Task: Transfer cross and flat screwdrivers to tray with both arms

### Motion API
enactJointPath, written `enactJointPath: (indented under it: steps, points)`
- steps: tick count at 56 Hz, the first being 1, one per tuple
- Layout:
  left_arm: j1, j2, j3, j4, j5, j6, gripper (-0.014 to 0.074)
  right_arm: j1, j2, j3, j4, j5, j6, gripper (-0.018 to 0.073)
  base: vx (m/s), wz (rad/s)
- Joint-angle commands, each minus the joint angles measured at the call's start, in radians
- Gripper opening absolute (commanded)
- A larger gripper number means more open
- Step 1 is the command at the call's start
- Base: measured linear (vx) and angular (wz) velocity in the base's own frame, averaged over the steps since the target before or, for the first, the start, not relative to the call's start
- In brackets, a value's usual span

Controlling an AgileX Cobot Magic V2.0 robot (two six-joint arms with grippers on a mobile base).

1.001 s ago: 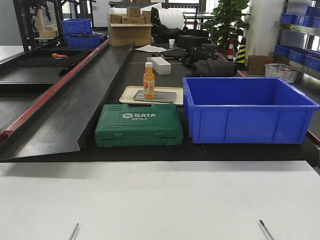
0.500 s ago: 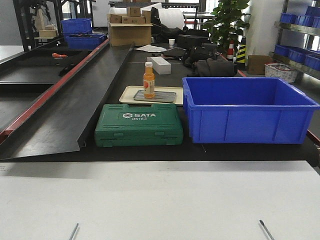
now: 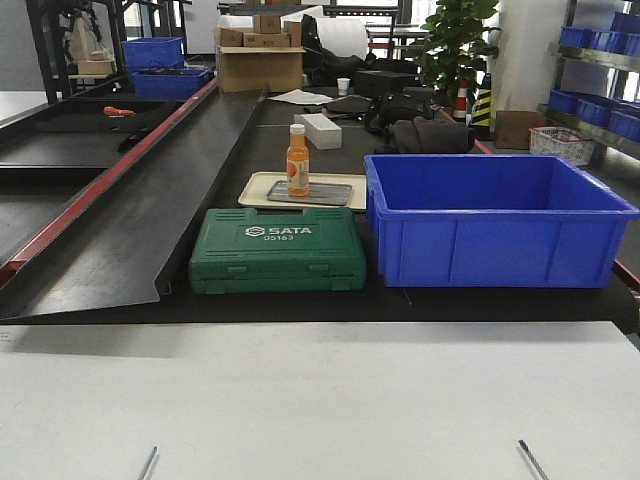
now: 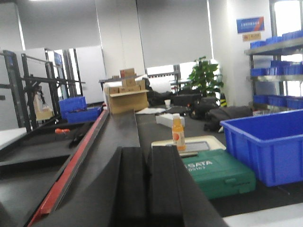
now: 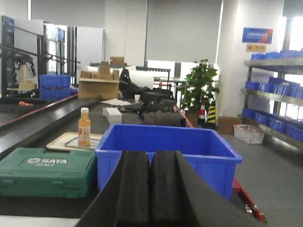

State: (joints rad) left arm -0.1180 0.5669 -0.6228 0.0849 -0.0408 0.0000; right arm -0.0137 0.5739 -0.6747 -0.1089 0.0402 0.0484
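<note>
The tray point(image 3: 325, 194) is a shallow grey metal one lying on a cream plastic tray point(image 3: 258, 186) behind the green case; it also shows in the wrist views point(image 4: 195, 146) point(image 5: 73, 141). An orange bottle point(image 3: 297, 160) stands on its left part. Only the shafts of the cross and flat screwdrivers show, at the bottom edge of the front view, one left and one right. My left gripper point(image 4: 147, 150) is shut with nothing between its black fingers and points over the black ramp. My right gripper point(image 5: 150, 155) is shut and empty too, aimed at the blue crate. Neither gripper appears in the front view.
A closed green SATA case point(image 3: 278, 250) lies at the bench's near edge, with a deep blue crate point(image 3: 495, 220) on its right. A black ramp with a red rail point(image 3: 120, 210) runs along the left. An orange-handled tool point(image 3: 118, 111) lies far left. A white table point(image 3: 320, 400) is nearest.
</note>
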Motion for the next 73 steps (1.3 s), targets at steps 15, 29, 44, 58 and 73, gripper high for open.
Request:
enactJointPath:
  steps: [15, 29, 44, 58, 73]
  points:
    - [-0.002, 0.291, -0.085, -0.013, -0.054, -0.05, 0.0031, 0.001, 0.217, -0.083, -0.01, -0.086, 0.01, 0.0006, 0.0, 0.0]
    - [-0.002, 0.34, -0.085, -0.013, -0.062, -0.05, 0.03, 0.001, 0.243, -0.083, -0.01, -0.004, 0.0, 0.0313, 0.0, 0.0]
    - [-0.002, 0.347, -0.085, -0.013, -0.037, -0.05, 0.0563, 0.0, 0.318, -0.119, 0.034, 0.052, 0.031, 0.0713, 0.0, 0.0]
    - [-0.002, 0.35, -0.085, -0.013, 0.072, -0.05, 0.057, -0.003, 0.782, -0.43, -0.025, 0.725, -0.111, 0.0637, 0.0, 0.0]
    - [-0.002, 0.383, -0.082, -0.013, 0.152, -0.049, 0.057, -0.003, 1.173, -0.648, -0.025, 0.894, -0.091, 0.0519, 0.0, 0.0]
